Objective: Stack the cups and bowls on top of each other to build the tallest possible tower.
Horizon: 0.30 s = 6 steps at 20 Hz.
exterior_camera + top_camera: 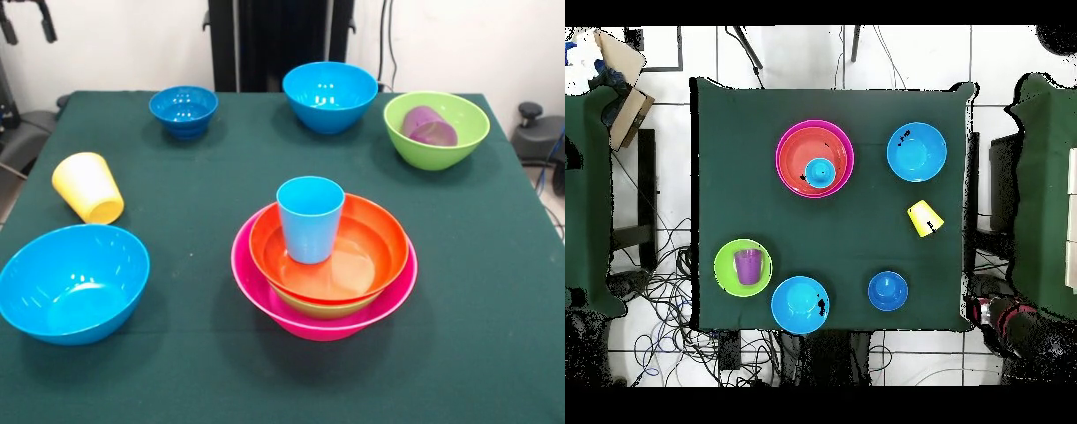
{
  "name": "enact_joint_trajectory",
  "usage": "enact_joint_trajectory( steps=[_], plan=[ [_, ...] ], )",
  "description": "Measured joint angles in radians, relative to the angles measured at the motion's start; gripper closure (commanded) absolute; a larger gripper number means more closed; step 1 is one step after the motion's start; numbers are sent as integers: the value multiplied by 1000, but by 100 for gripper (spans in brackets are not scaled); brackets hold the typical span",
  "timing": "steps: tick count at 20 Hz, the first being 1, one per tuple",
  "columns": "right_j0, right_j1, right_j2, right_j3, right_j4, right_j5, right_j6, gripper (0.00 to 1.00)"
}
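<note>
Nearest the front camera: a big sky-blue bowl (72, 283), upright and empty, and beside it the tower (323, 265), the landmark for these notes. The tower is a large pink bowl (265, 296) at the base, a lime-green bowl (325, 308) showing only as a sliver of rim, a wide orange bowl (371, 252) on top of that, and a light blue cup (310, 219) standing mouth-up inside.

Loose pieces, all apart from the tower:
- Yellow cup (87, 187), lying on its side, just beyond the near sky-blue bowl.
- Small dark-blue footed bowl (184, 110), well behind the tower toward the pedestal.
- Second sky-blue bowl (329, 95), also far behind.
- Second lime-green bowl (436, 129), behind the tower to the other side, with the purple cup (429, 126) tipped over inside it.

Gripper: in the front view, at the top left; open and empty.

Handling, as judged: all pieces look like light, stiff, glossy plastic, likely slippery. Cups taper, so a pinch across the rim or wall near the mouth seems safest. The yellow cup may roll when touched. Bowls look best taken by one rim edge; smooth walls offer little else.
</note>
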Motion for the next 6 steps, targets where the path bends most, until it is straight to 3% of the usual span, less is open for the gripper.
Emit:
enact_joint_trajectory(
  steps=[6],
  plan=[
    [33,15,0,9,-39,0,0,0]
  ],
)
